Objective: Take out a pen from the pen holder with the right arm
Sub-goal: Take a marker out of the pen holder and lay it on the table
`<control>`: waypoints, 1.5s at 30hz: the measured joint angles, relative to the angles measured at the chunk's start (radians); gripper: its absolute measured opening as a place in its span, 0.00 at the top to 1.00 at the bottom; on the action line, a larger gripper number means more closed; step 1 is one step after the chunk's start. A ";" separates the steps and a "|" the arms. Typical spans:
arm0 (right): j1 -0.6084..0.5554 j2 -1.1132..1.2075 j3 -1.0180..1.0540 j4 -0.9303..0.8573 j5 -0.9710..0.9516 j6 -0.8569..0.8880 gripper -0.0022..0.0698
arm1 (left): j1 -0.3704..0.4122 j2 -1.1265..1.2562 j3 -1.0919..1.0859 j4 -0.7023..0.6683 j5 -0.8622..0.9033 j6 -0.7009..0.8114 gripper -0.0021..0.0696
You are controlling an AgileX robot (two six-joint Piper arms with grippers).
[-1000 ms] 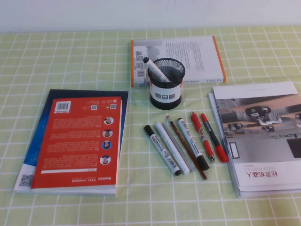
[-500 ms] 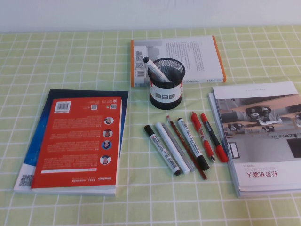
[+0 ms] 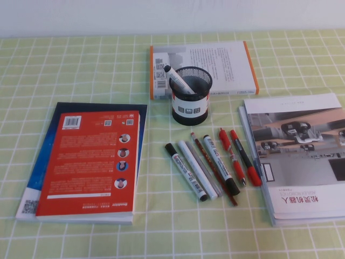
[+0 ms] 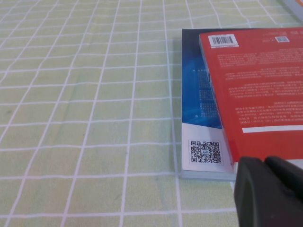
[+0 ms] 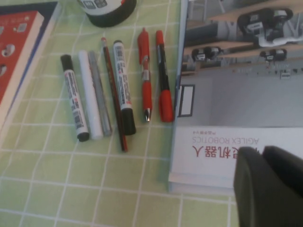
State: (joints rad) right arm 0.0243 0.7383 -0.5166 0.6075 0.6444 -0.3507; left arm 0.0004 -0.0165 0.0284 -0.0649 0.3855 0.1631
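Marker (image 3: 177,79) leans in the pen holder (image 3: 191,102), far centre, with its top end poking over the left rim. Expect light, stiff, smooth plastic, so likely slippery. You'd pinch across the exposed barrel just above the rim and pull along the lean, or the mesh cup may lift too. Right gripper (image 5: 264,163) is closed tight and empty over the brochure's (image 5: 227,94) near edge, well apart from the holder. Left gripper (image 4: 267,172) sits by the red book's (image 4: 255,85) near corner; can't tell its state.

Bright, even light cast only faint shadows; the right gripper (image 5: 263,158) loomed blurred, perhaps too near the lens.
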 joint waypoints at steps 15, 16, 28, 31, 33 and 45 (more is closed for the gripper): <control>0.514 0.576 -0.449 -0.466 -0.117 0.196 0.99 | 0.000 0.000 0.000 0.000 0.000 0.000 0.98; 0.537 0.617 -0.478 -0.499 -0.128 0.198 0.99 | 0.000 0.000 0.000 0.000 0.000 0.000 0.98; 0.664 0.943 -0.624 -0.830 -0.567 0.202 0.72 | 0.000 0.000 0.000 0.000 0.000 0.000 0.98; 0.664 1.011 -0.647 -0.854 -0.687 0.202 0.53 | 0.000 0.000 0.000 0.000 0.000 0.000 0.98; 0.664 1.057 -0.670 -0.858 -0.749 0.202 0.45 | 0.000 0.000 0.000 0.000 0.000 0.000 0.98; 0.664 1.261 -0.894 -0.608 -0.809 -0.046 0.38 | 0.000 0.000 0.000 0.000 0.000 0.000 0.98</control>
State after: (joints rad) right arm 0.6888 1.9990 -1.4107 0.0000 -0.1646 -0.3970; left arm 0.0004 -0.0165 0.0284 -0.0649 0.3855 0.1631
